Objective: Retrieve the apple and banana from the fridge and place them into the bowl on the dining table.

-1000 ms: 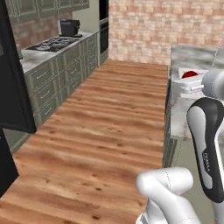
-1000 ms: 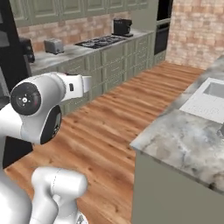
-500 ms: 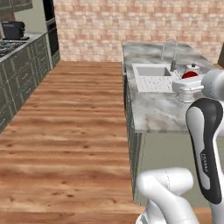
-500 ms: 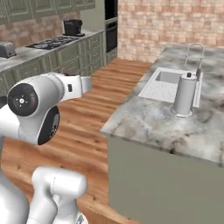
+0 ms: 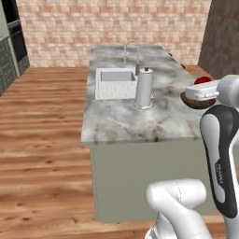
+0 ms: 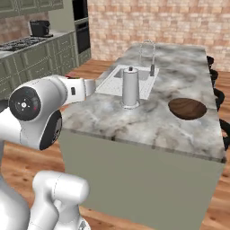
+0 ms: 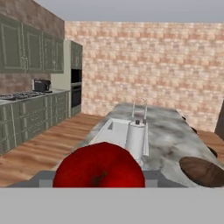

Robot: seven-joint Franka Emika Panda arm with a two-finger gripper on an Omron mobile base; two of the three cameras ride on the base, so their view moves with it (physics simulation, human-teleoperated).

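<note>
Red apple [image 7: 99, 166] sits btwn gripper [image 7: 99, 178] fingers, apparently pinched, tips hidden. Wooden bowl [image 6: 187, 108] on dining table [image 6: 148, 121] near paper-towel holder [image 6: 130, 87] & sink [image 5: 114, 83].

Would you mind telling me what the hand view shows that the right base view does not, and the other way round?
Hand view alone: the apple, red and large at the bottom, between the finger tips, seemingly held by the gripper.

Right base view alone: the robot's white arm in the foreground and the grey-green side of the dining table.

Both: the marbled table top, the empty bowl lying on it, the sink with its tap, the upright paper towel holder, the brick wall, the stove counter and the wall oven.
</note>
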